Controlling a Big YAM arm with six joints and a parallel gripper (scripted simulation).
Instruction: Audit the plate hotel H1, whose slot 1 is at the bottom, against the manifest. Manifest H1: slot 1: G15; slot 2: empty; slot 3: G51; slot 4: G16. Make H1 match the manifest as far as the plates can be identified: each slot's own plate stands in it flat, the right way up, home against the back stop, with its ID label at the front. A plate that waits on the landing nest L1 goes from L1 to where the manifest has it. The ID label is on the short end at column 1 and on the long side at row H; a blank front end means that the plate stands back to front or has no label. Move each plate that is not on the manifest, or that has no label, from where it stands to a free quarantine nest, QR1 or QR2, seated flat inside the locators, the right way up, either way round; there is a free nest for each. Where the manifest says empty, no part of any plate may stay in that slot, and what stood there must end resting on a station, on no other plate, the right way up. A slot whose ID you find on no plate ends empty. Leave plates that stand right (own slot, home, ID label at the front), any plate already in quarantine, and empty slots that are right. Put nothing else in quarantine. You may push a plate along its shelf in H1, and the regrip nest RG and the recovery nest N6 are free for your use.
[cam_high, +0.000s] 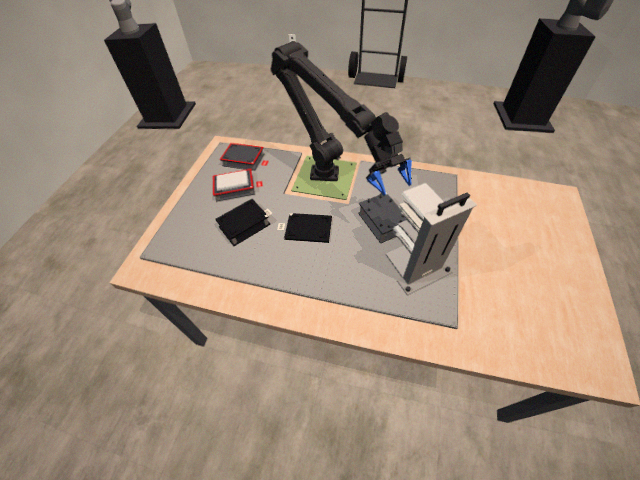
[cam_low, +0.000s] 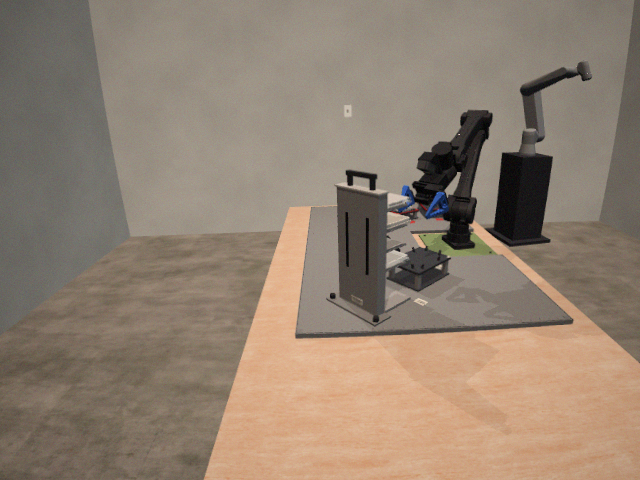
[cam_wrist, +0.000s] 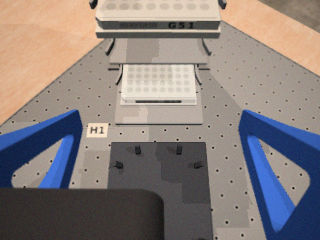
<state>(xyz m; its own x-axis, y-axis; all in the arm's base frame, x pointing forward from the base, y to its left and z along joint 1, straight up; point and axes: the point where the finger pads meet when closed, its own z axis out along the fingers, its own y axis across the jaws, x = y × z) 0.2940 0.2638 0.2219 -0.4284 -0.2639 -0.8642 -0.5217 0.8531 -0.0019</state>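
The plate hotel H1 (cam_high: 434, 232) stands at the right of the grey mat, with its open front towards the arm; it also shows in the exterior view (cam_low: 361, 253). In the wrist view the uppermost visible plate (cam_wrist: 158, 20) is white and reads G51 on its front. Under it lies a bare shelf (cam_wrist: 158, 51), then a white plate (cam_wrist: 158, 85) whose front I cannot read. The dark landing nest L1 (cam_wrist: 159, 170) in front of the hotel holds nothing. My gripper (cam_high: 390, 175) hangs open and empty above that nest, facing the hotel front.
Two red-framed quarantine nests stand at the mat's far left: the nearer (cam_high: 233, 181) holds a white plate, the farther (cam_high: 241, 153) looks dark inside. A thick tilted black nest (cam_high: 241, 220) and a flat black nest (cam_high: 308, 227) stand mid-mat. The arm base (cam_high: 324, 173) sits on a green plate.
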